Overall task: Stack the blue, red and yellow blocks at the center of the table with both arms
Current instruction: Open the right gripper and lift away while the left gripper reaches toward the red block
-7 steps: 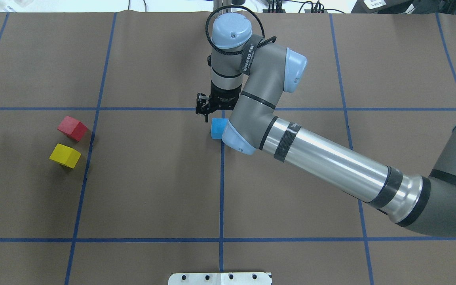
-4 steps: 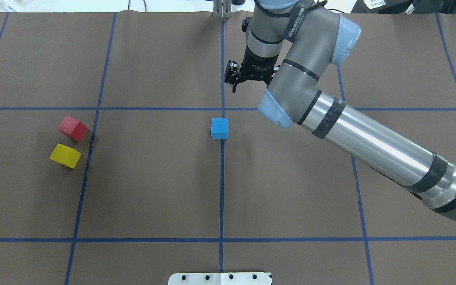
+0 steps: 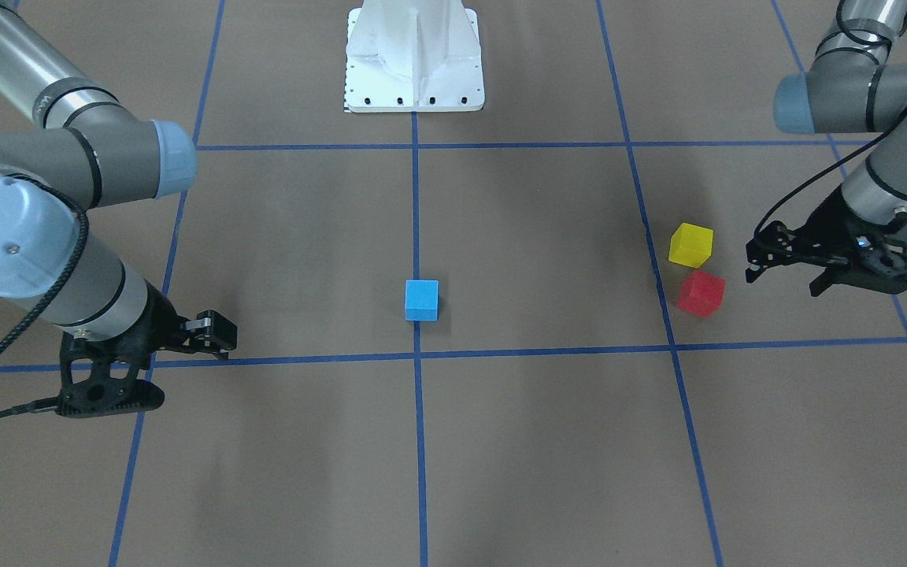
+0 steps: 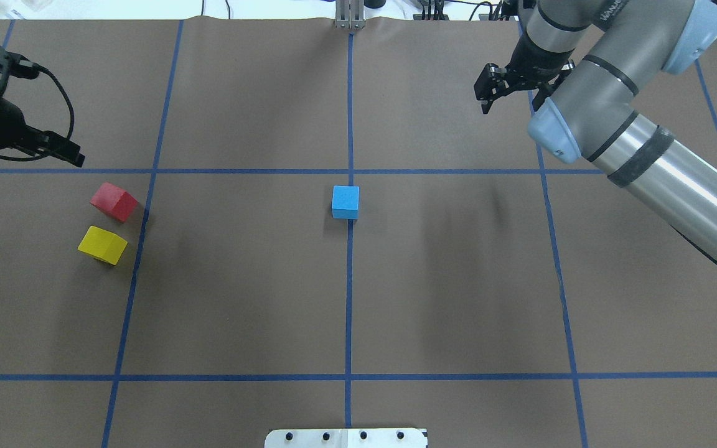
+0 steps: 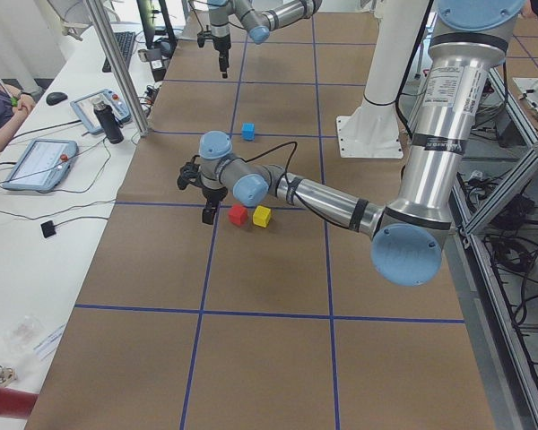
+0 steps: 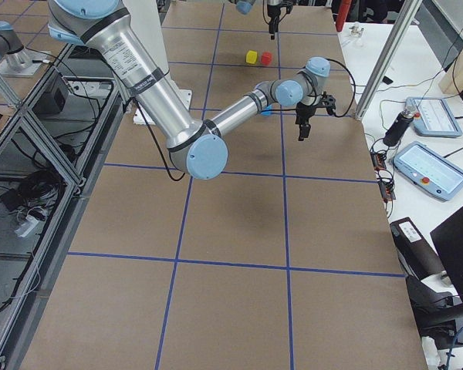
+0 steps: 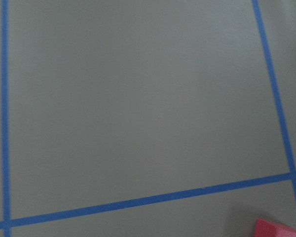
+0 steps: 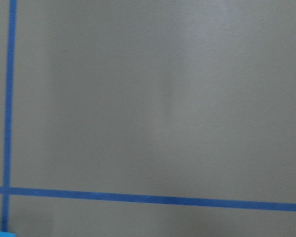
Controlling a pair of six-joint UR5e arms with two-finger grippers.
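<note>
At centre of table [image 4: 240,298], blue block [image 4: 345,201] alone — left gripper [image 3: 782,280], right gripper [image 4: 506,99] spread, empty.

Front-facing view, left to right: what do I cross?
Right gripper → blue block → yellow block and red block, overlapping, no clear order between them → left gripper.

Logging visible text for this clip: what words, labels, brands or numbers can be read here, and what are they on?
None reads whole.
White lettering on the right arm's black strap: cut off by the picture's edge, unreadable.
Teach pendant screens beside the table: too small to read.
No print on the blue block, red block or yellow block.
</note>
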